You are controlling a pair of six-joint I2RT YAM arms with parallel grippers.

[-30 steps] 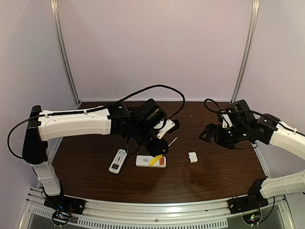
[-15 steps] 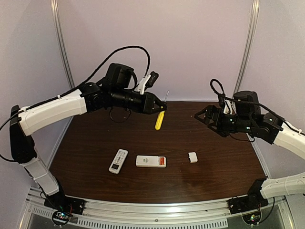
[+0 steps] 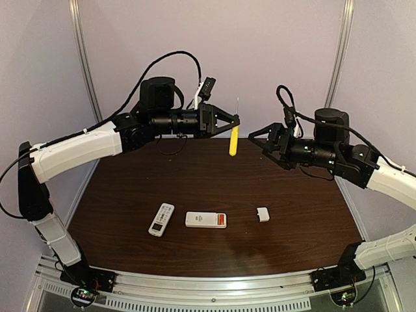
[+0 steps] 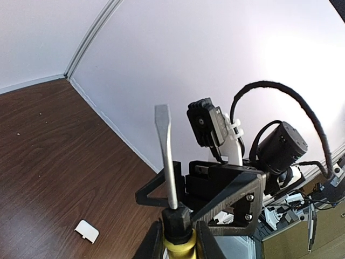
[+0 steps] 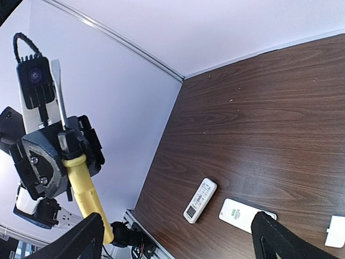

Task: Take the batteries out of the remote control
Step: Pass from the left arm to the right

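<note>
My left claw [image 3: 232, 122] is clenched on the yellow-handled screwdriver [image 3: 233, 140], blade up, high over the dark wooden table [image 3: 130, 195]. My right claw [image 3: 257, 142] faces it, spread wide and holding nothing. Far beneath both claws, the batteries [image 3: 221, 220] sit in the white remote [image 3: 201, 219]. Behind both stand pale walls [image 3: 273, 58].

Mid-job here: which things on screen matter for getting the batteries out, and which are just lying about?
In the job:
- open remote, back up
- orange batteries at its right end
- yellow screwdriver, held blade-up by the left gripper

Lying about:
- second remote, keypad up
- small white cover, apart on the right
</note>
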